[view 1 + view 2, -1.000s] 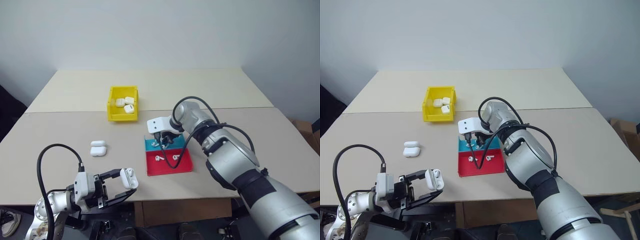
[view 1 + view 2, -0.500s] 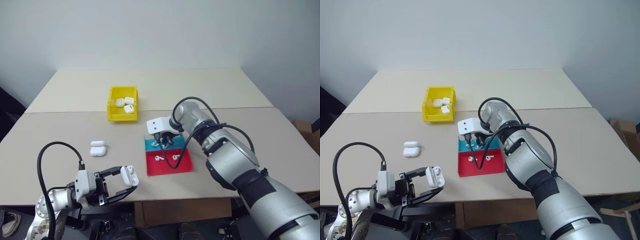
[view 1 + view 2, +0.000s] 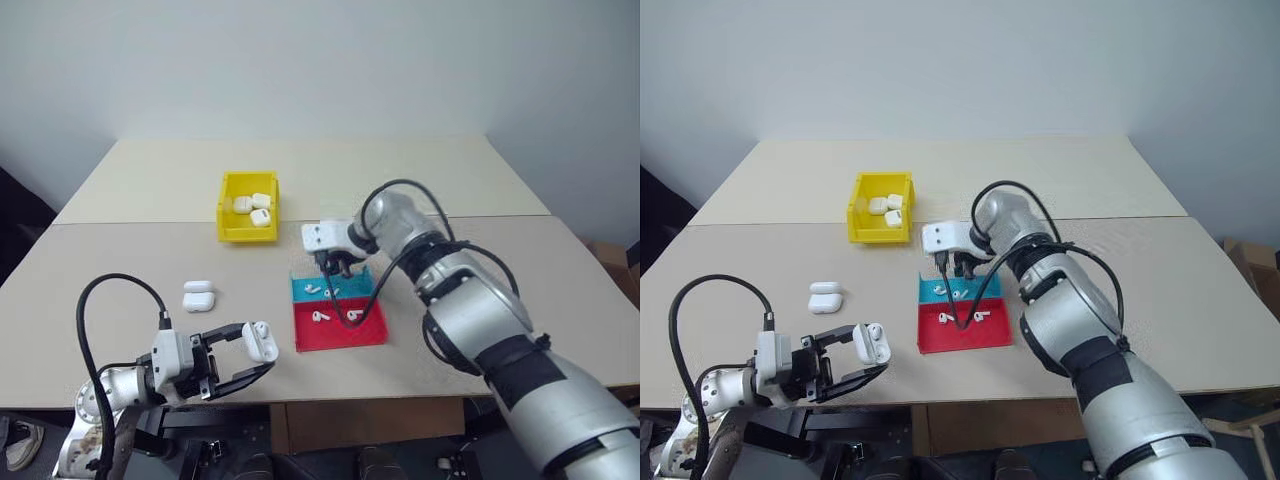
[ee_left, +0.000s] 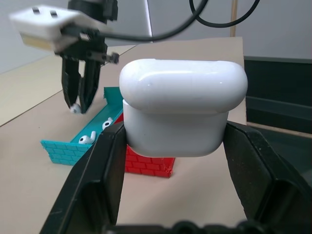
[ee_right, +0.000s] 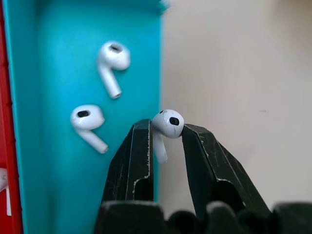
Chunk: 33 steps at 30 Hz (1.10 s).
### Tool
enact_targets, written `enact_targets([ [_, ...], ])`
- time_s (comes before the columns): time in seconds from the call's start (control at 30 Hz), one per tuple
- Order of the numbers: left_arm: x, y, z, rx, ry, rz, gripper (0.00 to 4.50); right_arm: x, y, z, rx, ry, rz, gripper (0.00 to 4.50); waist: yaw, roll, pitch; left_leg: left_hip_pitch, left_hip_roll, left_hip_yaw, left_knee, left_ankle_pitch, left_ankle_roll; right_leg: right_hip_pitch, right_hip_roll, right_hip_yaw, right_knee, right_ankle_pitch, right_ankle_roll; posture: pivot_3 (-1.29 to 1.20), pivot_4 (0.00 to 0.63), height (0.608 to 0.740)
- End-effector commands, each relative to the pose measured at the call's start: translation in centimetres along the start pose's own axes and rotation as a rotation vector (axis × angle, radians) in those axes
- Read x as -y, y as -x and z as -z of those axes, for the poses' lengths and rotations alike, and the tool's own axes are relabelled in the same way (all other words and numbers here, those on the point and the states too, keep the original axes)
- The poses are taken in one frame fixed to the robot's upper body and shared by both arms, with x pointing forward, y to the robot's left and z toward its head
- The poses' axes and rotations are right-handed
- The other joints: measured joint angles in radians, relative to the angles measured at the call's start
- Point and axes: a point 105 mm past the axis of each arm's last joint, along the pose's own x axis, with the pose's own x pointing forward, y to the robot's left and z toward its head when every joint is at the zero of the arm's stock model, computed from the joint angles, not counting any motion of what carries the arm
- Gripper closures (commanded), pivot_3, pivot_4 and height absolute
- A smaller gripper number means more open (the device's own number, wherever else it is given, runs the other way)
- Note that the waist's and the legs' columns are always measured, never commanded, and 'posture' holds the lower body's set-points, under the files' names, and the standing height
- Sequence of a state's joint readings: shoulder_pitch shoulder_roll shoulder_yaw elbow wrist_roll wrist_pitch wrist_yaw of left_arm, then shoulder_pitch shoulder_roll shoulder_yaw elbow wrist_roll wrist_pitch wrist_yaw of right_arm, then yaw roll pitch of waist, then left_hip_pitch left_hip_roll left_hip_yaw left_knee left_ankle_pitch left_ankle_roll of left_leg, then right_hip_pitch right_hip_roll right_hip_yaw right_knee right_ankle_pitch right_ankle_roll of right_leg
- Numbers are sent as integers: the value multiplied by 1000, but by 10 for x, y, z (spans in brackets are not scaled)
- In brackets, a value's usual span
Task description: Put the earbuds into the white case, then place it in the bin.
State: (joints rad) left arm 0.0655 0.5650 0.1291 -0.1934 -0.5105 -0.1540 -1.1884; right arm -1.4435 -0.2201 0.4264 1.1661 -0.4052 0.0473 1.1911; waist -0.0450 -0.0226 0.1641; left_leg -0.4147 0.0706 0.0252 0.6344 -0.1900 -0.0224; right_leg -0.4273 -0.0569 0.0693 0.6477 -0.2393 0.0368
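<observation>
I see one spare closed case (image 3: 197,296) lying on the table (image 3: 520,250), towards its left side and well clear of both arms. A black cable loops from the right wrist down over the tray (image 3: 338,312); nothing else stands between the two grippers.

The yellow bin (image 3: 246,206) sits further back, left of the table's middle, with three white cases inside it. The tray lies just right of the middle, nearer the front edge. Its teal half, the one further from me, holds two earbuds (image 5: 100,90) lying loose; its red half holds two more.

My right gripper (image 3: 338,268) hangs over the far edge of the teal half, pointing steeply down. In the right wrist view its black fingers (image 5: 132,161) pinch one earbud (image 5: 168,123) by the head, the stem hanging down between them. That earbud is lifted clear of the tray, over the tray's edge where teal meets bare table.

My left gripper (image 3: 250,355) is low at the table's front edge, left of the tray, pointing roughly level towards it. Its fingers (image 4: 105,161) are clamped on either side of the white case (image 4: 181,112), which sits upright between them. The lid is open.
</observation>
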Motion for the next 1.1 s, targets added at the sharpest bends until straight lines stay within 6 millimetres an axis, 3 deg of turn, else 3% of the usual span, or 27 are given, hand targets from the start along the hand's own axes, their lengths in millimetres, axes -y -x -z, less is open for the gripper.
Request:
enact_targets([
  [0.03,-9,-9,-11,63,-9,6,1751,23,48,-25,185,-51,96,3509,3,0,0,0,0,0,0,0,0,0,0,0,0,0,0,0,150,740],
  [0.17,-20,-26,-24,141,-18,42,1751,21,108,-38,500,-127,210,3509,11,0,0,0,0,-1,0,0,0,1,0,-1,0,0,1,0,150,740],
  [0.27,-27,-37,-35,199,-15,65,1751,-1,148,-44,738,-129,305,3509,17,0,0,0,0,-2,1,0,0,3,0,-2,0,0,1,0,150,740],
  [0.4,-34,-54,-49,267,9,118,1751,-47,178,-47,1001,-124,354,3509,19,0,0,0,-1,-2,2,0,0,3,0,-1,0,0,1,0,150,740],
  [0.47,-35,-64,-53,292,20,150,1751,-60,186,-46,1105,-165,401,3509,15,0,0,1,-1,-3,2,0,0,4,0,-1,0,0,2,0,150,740],
  [0.63,-36,-82,-63,346,53,213,1751,-95,189,-49,1260,-200,375,3509,3,-1,0,2,-1,-3,4,0,0,6,1,0,0,1,3,0,150,740],
  [0.77,-37,-89,-69,370,67,246,1751,-118,178,-58,1310,-193,311,3509,-3,0,0,2,-1,-4,4,0,0,6,1,0,0,1,3,0,150,740],
  [1.1,-37,-85,-67,362,62,277,1751,-130,144,-64,1229,-184,204,3509,1,-1,0,3,-1,-4,4,0,0,6,1,0,0,0,3,0,150,740],
])
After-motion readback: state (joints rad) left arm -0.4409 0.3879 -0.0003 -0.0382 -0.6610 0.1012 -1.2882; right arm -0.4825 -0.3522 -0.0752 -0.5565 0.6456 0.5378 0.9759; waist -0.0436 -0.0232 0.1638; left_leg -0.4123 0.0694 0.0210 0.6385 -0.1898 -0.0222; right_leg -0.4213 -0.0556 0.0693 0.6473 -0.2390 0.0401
